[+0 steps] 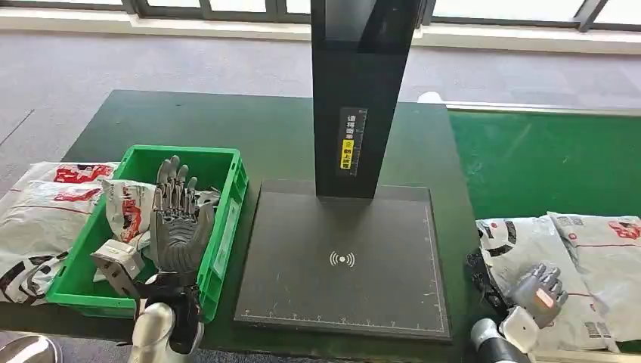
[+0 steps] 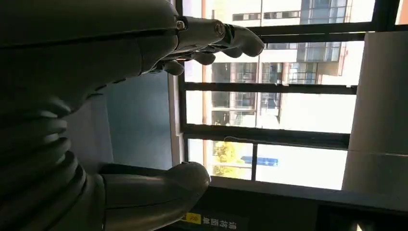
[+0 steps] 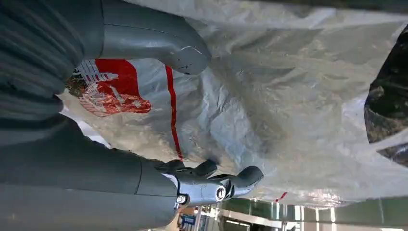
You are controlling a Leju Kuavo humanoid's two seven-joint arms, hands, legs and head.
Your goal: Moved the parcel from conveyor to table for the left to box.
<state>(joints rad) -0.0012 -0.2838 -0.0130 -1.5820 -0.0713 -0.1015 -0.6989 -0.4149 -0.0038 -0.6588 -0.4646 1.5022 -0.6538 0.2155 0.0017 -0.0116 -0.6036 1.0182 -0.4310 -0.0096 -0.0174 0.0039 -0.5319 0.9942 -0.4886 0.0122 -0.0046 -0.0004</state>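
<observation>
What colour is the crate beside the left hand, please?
Bright green crate; the head view shows it best.

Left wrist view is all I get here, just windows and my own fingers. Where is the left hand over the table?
Observer: The left hand is raised with fingers spread in front of the green crate, holding nothing.
Operator: Anything in that crate already?
Observer: Yes, a white parcel with red print lies inside it.
Operator: And the right hand?
Observer: The right hand is down over a grey parcel on the green conveyor; in the right wrist view thumb and fingers sit apart on either side of the wrapping. I cannot tell if it is gripped.
</observation>
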